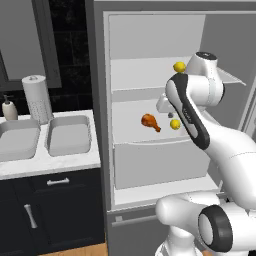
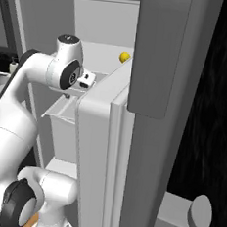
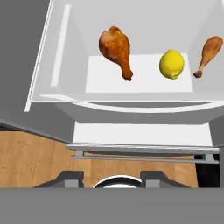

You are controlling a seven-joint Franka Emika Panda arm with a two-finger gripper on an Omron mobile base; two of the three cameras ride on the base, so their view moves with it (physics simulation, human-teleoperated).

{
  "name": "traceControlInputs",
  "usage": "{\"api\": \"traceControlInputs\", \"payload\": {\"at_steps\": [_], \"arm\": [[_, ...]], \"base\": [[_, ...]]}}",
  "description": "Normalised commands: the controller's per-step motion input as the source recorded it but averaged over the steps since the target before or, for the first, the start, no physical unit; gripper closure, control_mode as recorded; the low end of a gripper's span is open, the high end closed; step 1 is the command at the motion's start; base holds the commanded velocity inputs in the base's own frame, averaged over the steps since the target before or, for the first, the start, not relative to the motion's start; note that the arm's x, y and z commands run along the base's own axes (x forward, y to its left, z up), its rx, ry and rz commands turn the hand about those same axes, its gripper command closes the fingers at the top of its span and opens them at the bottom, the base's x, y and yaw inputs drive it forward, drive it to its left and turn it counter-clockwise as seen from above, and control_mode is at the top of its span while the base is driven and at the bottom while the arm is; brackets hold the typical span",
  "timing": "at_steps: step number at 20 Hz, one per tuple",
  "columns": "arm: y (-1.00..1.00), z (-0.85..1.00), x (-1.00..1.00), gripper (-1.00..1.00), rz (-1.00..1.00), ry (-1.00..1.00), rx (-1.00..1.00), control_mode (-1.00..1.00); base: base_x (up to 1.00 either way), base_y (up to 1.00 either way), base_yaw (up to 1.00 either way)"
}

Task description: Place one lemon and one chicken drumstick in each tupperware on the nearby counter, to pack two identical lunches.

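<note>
Golden-brown chicken drumstick is lying ahead of the gripper (lemon beside it), bone end pointing nearer; fingers are standing apart, empty.

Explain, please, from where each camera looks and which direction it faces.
Left base view: behind the arm, left; faces the open fridge, counter and tupperware; arm at right.
Right base view: behind, right; faces the fridge door's edge; arm at left.
Hand view: on the hand, looking into the fridge at two drumsticks and a lemon; tool tips below.
Both base views share the upper lemon.
</note>
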Motion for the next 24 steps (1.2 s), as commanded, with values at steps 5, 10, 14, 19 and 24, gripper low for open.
{"api": "traceControlInputs", "payload": {"at_steps": [5, 10, 14, 19, 24], "arm": [[0.0, -0.16, -0.09, -1.0, 0.0, -0.01, 0.0, -1.0], [0.0, -0.59, -0.08, -1.0, 0.0, -0.23, -0.03, -1.0], [0.0, -0.42, 0.03, -1.0, 0.0, -0.25, 0.0, -1.0], [0.0, -0.31, 0.23, -1.0, 0.0, -0.07, 0.0, -1.0], [-0.05, -0.12, 0.06, -1.0, -0.02, 0.02, -0.05, -1.0]], "base": [[0.0, 0.0, 0.0], [0.0, 0.0, 0.0], [0.0, 0.0, 0.0], [0.0, 0.0, 0.0], [0.0, 0.0, 0.0]]}}
